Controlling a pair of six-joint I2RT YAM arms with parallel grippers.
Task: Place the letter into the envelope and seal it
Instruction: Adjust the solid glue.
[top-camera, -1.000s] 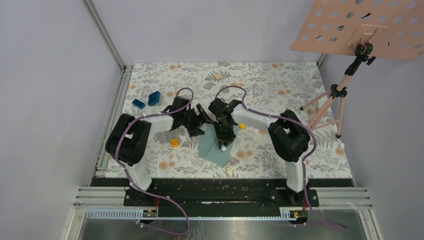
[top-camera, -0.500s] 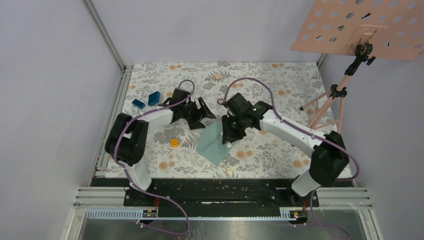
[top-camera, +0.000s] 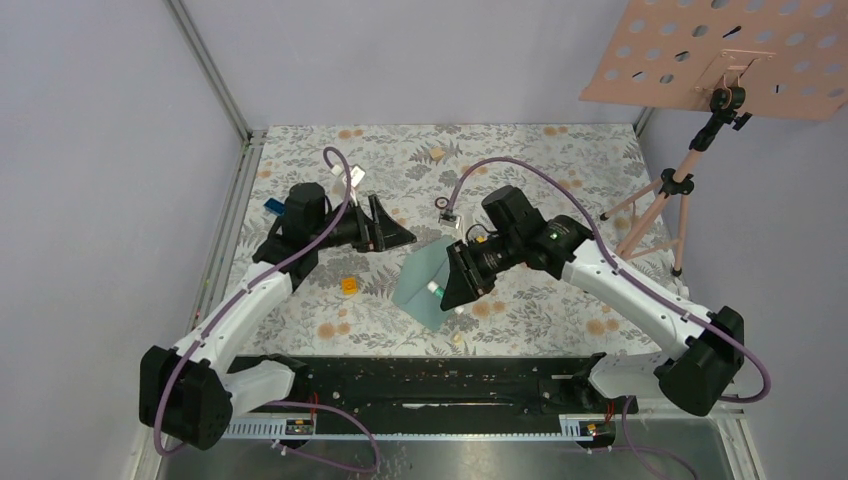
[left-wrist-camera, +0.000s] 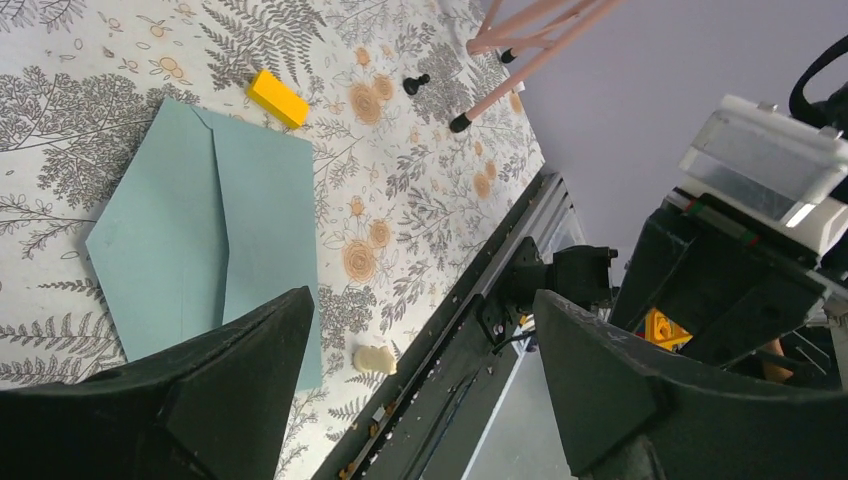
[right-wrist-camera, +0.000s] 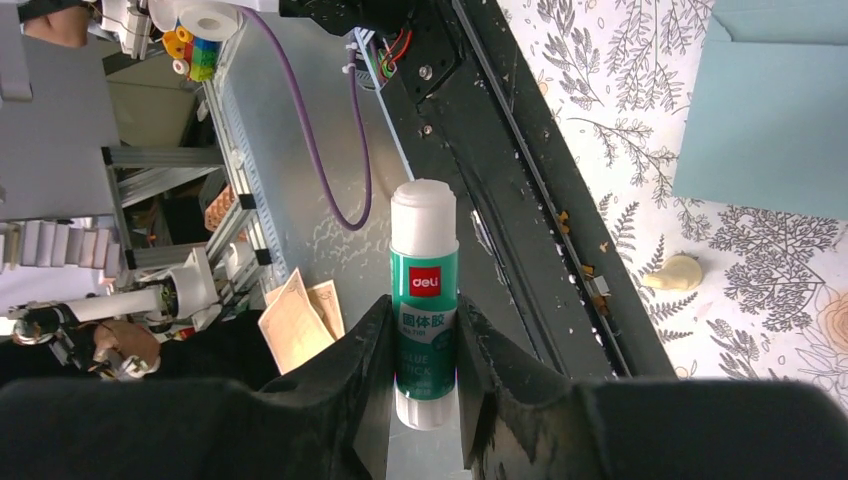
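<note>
The teal envelope (top-camera: 422, 283) lies flat on the floral table, and in the left wrist view the envelope (left-wrist-camera: 200, 230) shows its pointed flap spread out flat. My right gripper (top-camera: 452, 292) hovers over its right edge. It is shut on a green and white glue stick (right-wrist-camera: 424, 290), held between the fingers of the right gripper (right-wrist-camera: 425, 315) with the white cap pointing to the left. My left gripper (top-camera: 398, 232) hangs open and empty up-left of the envelope. In its own view the left gripper (left-wrist-camera: 420, 315) has wide-apart jaws. The letter is out of view.
An orange block (top-camera: 348, 285) sits left of the envelope and a yellow block (left-wrist-camera: 278, 98) to the envelope's right. A cream bit (right-wrist-camera: 672, 272) lies near the black front rail (top-camera: 430, 365). A blue block (top-camera: 277, 207) is at the back left, and a pink tripod stand (top-camera: 655, 205) at the right.
The right arm has lifted the glue stick off the envelope, tilting it. The left arm has risen away from the envelope.
</note>
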